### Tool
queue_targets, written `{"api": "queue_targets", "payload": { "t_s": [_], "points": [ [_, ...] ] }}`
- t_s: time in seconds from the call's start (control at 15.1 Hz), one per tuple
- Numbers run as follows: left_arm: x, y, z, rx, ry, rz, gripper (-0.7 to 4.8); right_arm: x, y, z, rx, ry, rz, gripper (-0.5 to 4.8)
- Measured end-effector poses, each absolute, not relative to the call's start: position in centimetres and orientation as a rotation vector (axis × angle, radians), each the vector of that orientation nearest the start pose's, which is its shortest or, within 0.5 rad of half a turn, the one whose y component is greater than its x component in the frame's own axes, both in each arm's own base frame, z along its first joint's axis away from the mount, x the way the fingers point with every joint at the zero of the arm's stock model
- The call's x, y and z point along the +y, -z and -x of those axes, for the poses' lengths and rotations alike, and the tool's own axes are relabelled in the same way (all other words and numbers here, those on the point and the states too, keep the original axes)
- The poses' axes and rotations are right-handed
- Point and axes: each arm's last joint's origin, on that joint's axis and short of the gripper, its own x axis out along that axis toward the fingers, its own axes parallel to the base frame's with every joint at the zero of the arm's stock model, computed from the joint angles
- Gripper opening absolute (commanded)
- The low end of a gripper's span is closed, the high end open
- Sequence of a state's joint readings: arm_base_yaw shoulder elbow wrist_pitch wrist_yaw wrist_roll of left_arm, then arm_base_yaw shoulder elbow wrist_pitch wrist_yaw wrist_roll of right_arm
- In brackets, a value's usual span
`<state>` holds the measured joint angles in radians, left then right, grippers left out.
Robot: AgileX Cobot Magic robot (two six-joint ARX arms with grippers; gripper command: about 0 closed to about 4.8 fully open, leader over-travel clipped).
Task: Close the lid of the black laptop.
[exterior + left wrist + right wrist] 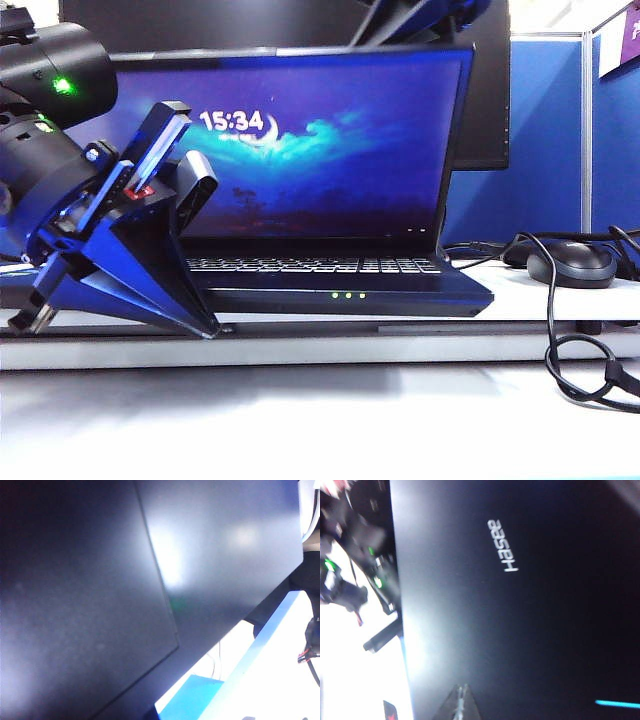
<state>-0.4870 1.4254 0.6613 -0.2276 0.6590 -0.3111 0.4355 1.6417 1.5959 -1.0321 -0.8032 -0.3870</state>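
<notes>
The left gripper [120, 250] hid the laptop's [340, 290] near-left corner, its jaws shut. The laptop [520, 610] filled both wrist views, blurred and cropped. The right gripper showed at the lid's top edge. The mouse cable [560, 350] ran off right.

The black laptop [340, 285] sits open, lid [320, 140] upright (screen lit).

The lid [300, 140] shows "15:34" on-screen (outer face: "Hasee").
</notes>
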Motion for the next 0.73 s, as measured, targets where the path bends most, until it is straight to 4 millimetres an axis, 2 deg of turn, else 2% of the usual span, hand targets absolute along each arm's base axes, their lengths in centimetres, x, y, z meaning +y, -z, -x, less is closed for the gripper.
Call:
{"api": "queue_targets", "payload": {
  "t_s": [0.13,0.4,0.6,0.73],
  "points": [
    [-13.3,-16.3,-21.2,1.205,0.928,0.362,-0.03,16.0,-33.8,-28.7,0.889,-1.312,0.097,-0.01],
    [-13.3,-17.1,-20.0,1.174,1.182,0.314,-0.04,16.0,-33.9,-28.9,0.874,-1.305,0.092,-0.01],
    [-13.1,-20.1,-18.7,0.999,1.385,0.287,-0.04,16.1,-34.0,-29.0,0.872,-1.294,0.075,-0.01],
    [-12.6,-22.1,-17.6,0.898,1.456,0.28,-0.04,16.1,-34.0,-29.0,0.876,-1.292,0.071,-0.01]
  ]
}}
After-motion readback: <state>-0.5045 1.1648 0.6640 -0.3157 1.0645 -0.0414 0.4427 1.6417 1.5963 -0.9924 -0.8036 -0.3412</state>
